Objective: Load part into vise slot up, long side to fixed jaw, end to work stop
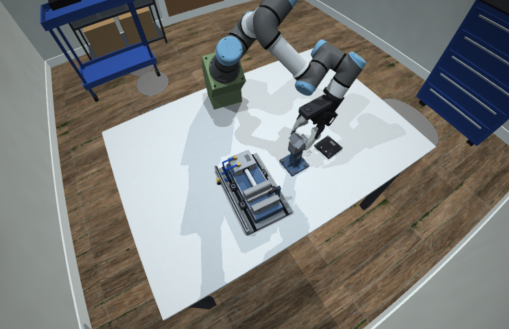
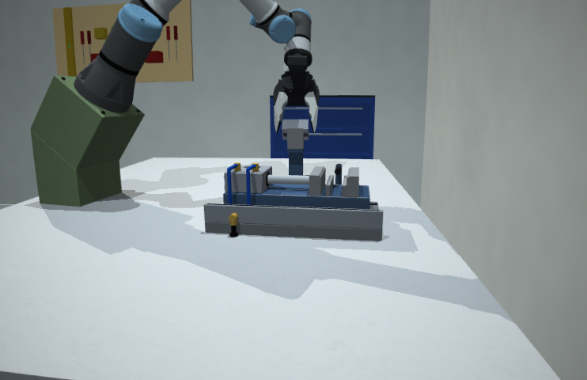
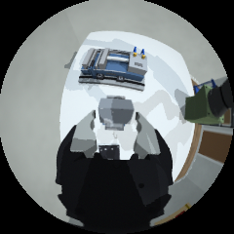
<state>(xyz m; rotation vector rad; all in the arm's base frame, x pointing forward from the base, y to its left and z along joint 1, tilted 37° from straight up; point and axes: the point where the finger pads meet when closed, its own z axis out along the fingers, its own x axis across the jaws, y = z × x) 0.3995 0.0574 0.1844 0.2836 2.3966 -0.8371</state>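
With my gripper [image 1: 300, 140] [image 2: 295, 131] [image 3: 115, 111] spread, its 2 fingers astride the part [image 1: 297, 139] [image 2: 295, 123] [image 3: 116, 105], which seems to rest in the V-block [image 2: 295, 139], I'd centre carefully before pinching, so neither fingertip nudges it askew.

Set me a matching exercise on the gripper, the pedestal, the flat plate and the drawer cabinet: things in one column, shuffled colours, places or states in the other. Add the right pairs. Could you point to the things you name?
Things:
1. gripper [image 1: 302, 140] [image 2: 295, 127] [image 3: 115, 111]
2. pedestal [image 1: 226, 94] [image 2: 56, 147] [image 3: 199, 103]
3. flat plate [image 1: 328, 147] [image 3: 108, 152]
4. drawer cabinet [image 1: 464, 77] [image 2: 338, 147]

Descriptions:
A. black, lying on the white table [image 1: 165, 232] [image 2: 168, 313] [image 3: 73, 104]
B. blue, standing off the table
C. open, above the foot of the blue stand [image 1: 293, 166] [image 2: 295, 163]
D. green, carrying the arm

Right pairs: 1-C, 2-D, 3-A, 4-B
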